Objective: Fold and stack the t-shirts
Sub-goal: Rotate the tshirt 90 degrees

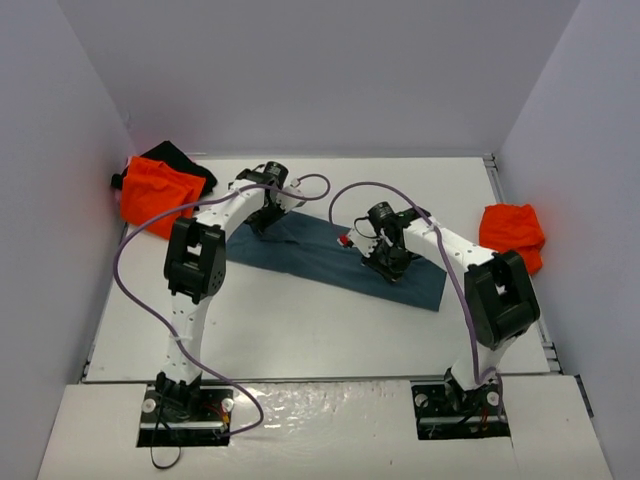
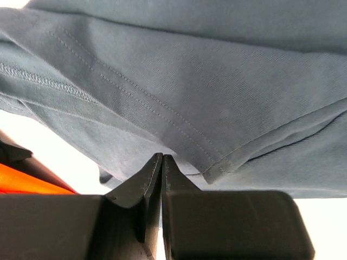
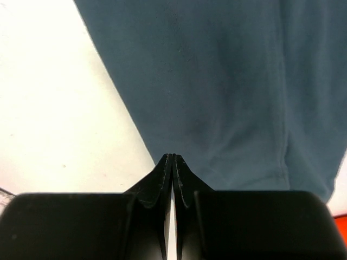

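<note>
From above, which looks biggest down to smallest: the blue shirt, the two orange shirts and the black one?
1. blue shirt, spread out: clearly largest.
2-3. left orange shirt and right orange shirt: crumpled heaps, nearly alike; the left perhaps slightly bigger.
4. black shirt: smallest showing, partly hidden by the left orange one.

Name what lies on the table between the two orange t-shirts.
In the top view, the slate-blue t-shirt lies there, with the left gripper and right gripper shut at its edges.
</note>
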Controlling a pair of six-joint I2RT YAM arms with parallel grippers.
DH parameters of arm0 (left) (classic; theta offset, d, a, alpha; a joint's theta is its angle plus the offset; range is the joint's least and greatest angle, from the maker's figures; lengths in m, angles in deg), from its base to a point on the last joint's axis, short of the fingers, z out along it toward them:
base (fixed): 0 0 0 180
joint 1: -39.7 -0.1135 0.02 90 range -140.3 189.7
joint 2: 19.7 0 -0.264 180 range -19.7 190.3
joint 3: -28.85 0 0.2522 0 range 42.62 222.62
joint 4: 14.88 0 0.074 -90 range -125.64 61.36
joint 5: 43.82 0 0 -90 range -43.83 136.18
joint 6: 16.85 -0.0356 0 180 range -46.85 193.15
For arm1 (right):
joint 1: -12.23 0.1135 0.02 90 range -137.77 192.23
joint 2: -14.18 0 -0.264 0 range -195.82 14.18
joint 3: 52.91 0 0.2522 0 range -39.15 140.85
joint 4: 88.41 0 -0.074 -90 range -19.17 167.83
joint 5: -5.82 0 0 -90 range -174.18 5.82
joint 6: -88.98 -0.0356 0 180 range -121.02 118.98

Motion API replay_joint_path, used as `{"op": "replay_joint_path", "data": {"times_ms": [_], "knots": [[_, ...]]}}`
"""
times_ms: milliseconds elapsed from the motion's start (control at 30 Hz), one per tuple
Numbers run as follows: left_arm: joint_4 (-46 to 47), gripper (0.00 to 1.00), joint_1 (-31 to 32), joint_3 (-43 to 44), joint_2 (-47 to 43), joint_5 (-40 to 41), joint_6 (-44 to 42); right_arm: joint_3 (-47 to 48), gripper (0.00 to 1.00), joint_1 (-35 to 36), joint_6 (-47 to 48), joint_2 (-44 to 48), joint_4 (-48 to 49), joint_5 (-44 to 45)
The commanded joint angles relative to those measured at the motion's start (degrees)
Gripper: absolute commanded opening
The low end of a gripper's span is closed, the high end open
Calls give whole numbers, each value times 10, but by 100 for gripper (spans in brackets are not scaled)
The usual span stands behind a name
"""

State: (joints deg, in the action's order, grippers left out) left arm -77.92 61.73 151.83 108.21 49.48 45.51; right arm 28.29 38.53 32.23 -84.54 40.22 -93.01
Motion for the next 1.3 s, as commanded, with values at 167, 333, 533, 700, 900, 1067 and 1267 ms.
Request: {"op": "replay_joint_path", "data": {"times_ms": [167, 333, 533, 700, 900, 1067, 1267], "knots": [[-32, 0, 9, 80, 20, -14, 4, -10, 0, 20, -39, -72, 28, 82], [-13, 0, 9, 48, -3, -17, 7, -13, 0, 21, -41, -80, 40, 105], [-27, 0, 9, 65, 2, -7, 7, -6, 0, 22, -61, -101, 53, 120], [-24, 0, 1, 52, -32, -14, 2, -20, 0, 23, -68, -90, 68, 131], [-24, 12, 5, 6, -100, -37, -13, -21, 0, 23, -69, -118, 76, 138], [-2, 34, 6, -50, -159, -73, -45, -11, 0, 23, -73, -126, 77, 141], [-24, 42, 6, -56, -153, -117, -65, -13, 0, 22, -76, -120, 78, 149]]}}
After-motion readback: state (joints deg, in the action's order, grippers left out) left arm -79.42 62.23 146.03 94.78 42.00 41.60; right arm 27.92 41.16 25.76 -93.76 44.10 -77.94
